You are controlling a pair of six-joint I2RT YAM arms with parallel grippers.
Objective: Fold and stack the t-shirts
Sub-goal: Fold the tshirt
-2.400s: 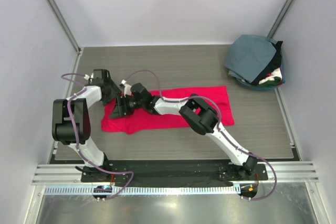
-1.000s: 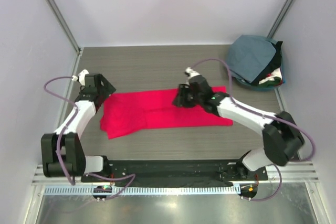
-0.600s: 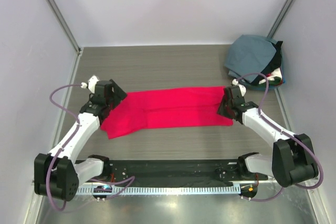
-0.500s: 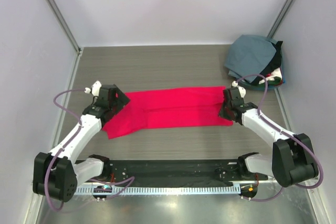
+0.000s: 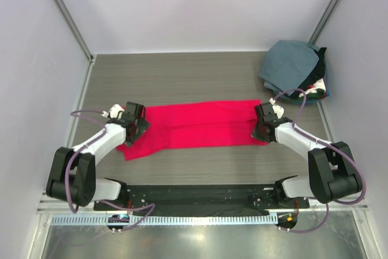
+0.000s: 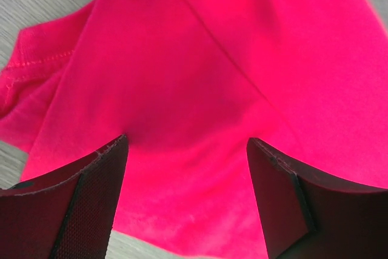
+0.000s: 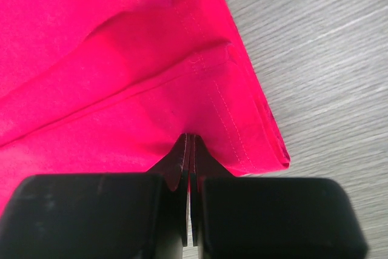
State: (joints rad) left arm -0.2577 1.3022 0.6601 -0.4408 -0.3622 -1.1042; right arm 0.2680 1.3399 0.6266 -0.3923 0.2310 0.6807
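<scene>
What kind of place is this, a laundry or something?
Probably a robot test booth, not a laundry: plain white panels enclose a table, two robot arms are bolted at its edge, and a red t-shirt lies folded into a long strip.

A red t-shirt (image 5: 200,127) is laid mid-frame on the table (image 5: 200,74), left pincer (image 5: 137,129) and right pincer (image 5: 260,129) at its ends.
</scene>
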